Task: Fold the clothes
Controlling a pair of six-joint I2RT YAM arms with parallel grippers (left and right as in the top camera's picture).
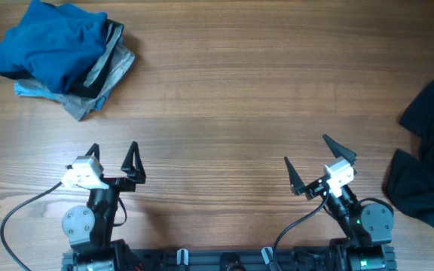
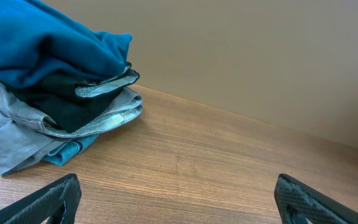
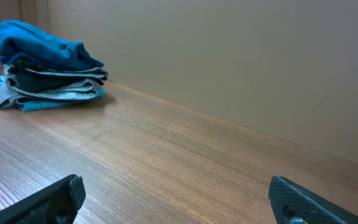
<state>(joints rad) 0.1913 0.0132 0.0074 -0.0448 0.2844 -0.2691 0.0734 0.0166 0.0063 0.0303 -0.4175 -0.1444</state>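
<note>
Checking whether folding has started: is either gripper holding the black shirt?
No, the black shirt lies crumpled at the table's right edge, while both the left gripper and right gripper stand open and empty.

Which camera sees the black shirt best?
The overhead view: the black T-shirt lies crumpled at the table's right edge, partly cut off by the frame. Neither wrist view shows it; they face the pile of other clothes at the far left.
</note>
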